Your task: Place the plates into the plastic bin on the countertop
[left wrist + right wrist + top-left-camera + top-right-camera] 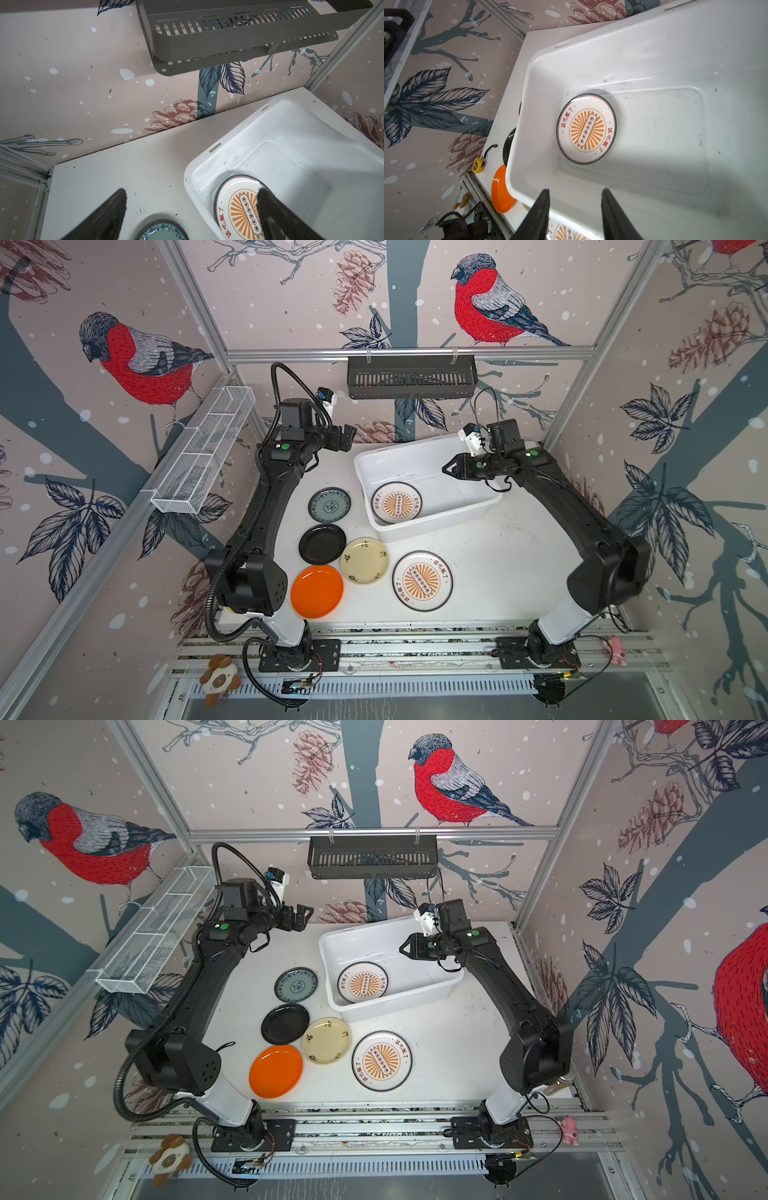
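Sunburst plate (396,502) flat in the bin (405,446), five more plates (364,561) on the countertop (498,572).
White, dark-rimmed, orange-rayed, it lies at the bin's left end. Right gripper (445,469) hovers over the bin, jaws parted and empty; left gripper (349,437) hangs raised by the bin's back-left corner, spread wide, empty. Only the right wrist view shows a yellow tape measure (478,165).

Blk arms (278,489), wht bases (286,626), ribbed cable (274,385).

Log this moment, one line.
left gripper: open, empty | right gripper: open, over plastic bin | sunburst plate in bin | five others on countertop
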